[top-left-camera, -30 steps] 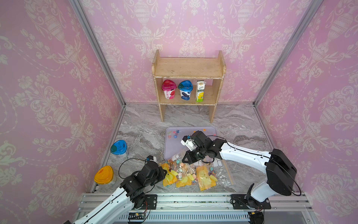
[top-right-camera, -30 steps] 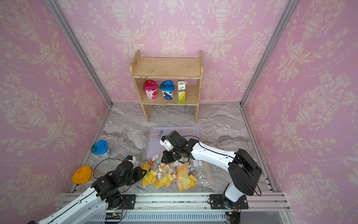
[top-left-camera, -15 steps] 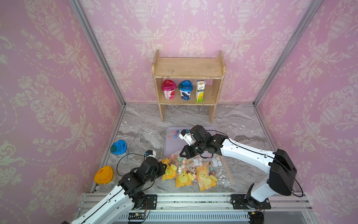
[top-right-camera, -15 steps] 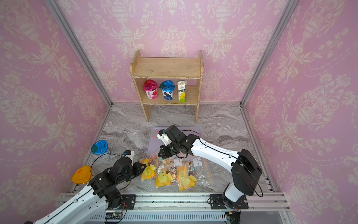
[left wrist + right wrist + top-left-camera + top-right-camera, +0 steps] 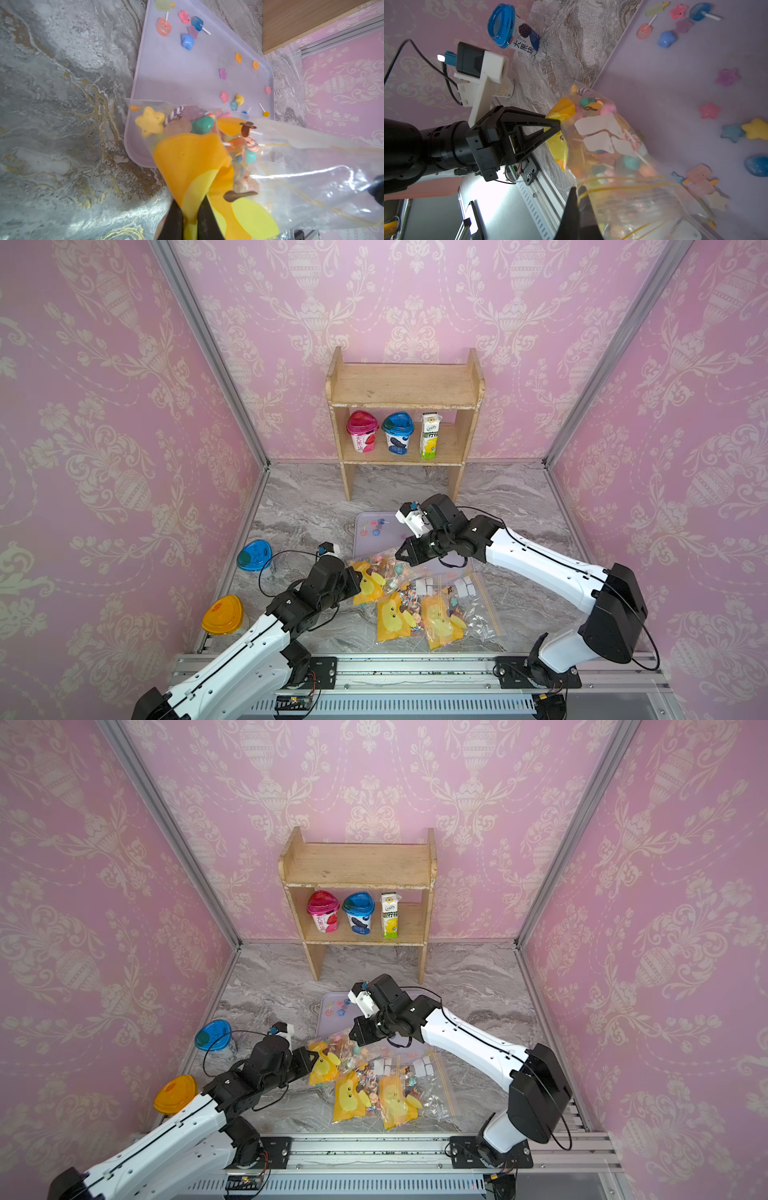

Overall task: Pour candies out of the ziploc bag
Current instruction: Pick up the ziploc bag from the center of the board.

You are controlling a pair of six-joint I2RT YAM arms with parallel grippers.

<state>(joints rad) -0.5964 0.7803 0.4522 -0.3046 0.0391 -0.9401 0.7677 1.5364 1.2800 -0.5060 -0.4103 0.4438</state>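
Orange-and-yellow corner of the bag (image 5: 385,572) sits pinched tight in the left gripper (image 5: 355,578). The bag hangs across the near edge of the lilac tray (image 5: 176,83), candies (image 5: 200,124) bunched inside and a few loose on the tray. The right gripper (image 5: 401,553) clamps its clear zip edge.

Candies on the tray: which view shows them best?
Left wrist view: the candies lie large and sharp across the tray. The right wrist view shows several beside the ziploc bag; both top views show tiny specks.
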